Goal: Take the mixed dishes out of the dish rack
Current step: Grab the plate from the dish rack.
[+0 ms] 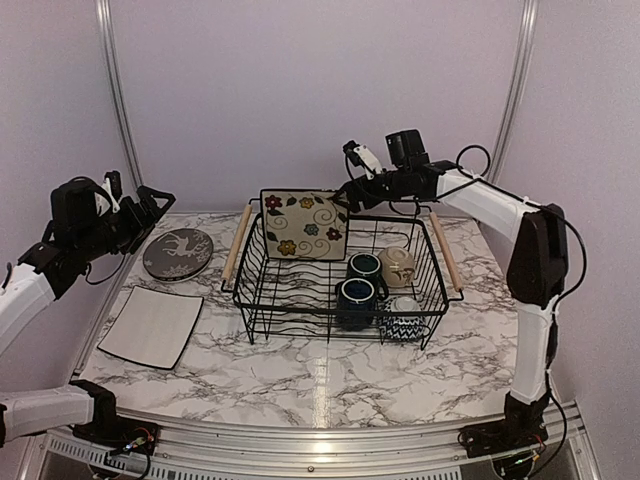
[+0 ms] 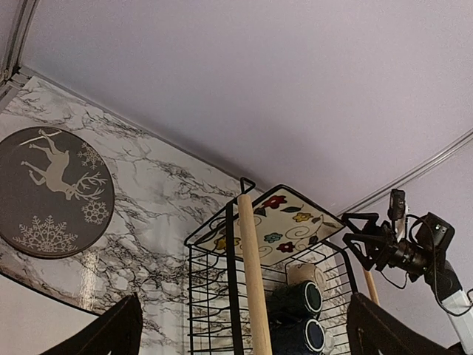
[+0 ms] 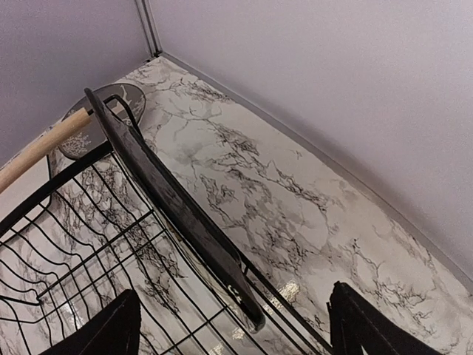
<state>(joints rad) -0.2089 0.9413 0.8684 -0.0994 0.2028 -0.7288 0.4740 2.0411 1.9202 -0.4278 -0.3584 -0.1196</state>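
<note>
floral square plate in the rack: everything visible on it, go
The floral square plate is cream and glossy like glazed ceramic, with coloured flowers and dark swirls on its face and a dark back. It stands on edge at the dish rack's back left corner, facing the arms and resting against the rear wires. No other dish touches it. The open right gripper straddles its top edge near the right corner, with no contact visible.

We see the black wire dish rack [image 1: 300,292] at the centre of the marble tabletop [image 1: 330,385]. A square floral plate [image 1: 304,224] leans upright in its upper-left part. Two dark blue mugs [image 1: 357,297], a beige bowl [image 1: 397,266] and a chevron bowl [image 1: 403,325] sit toward its right. The right end effector [image 1: 352,190] hovers by the floral plate's upper-right corner. Left of the rack lie a grey deer plate [image 1: 178,253] and a pale square plate [image 1: 151,325], with the left end effector [image 1: 152,205] above them.
</note>
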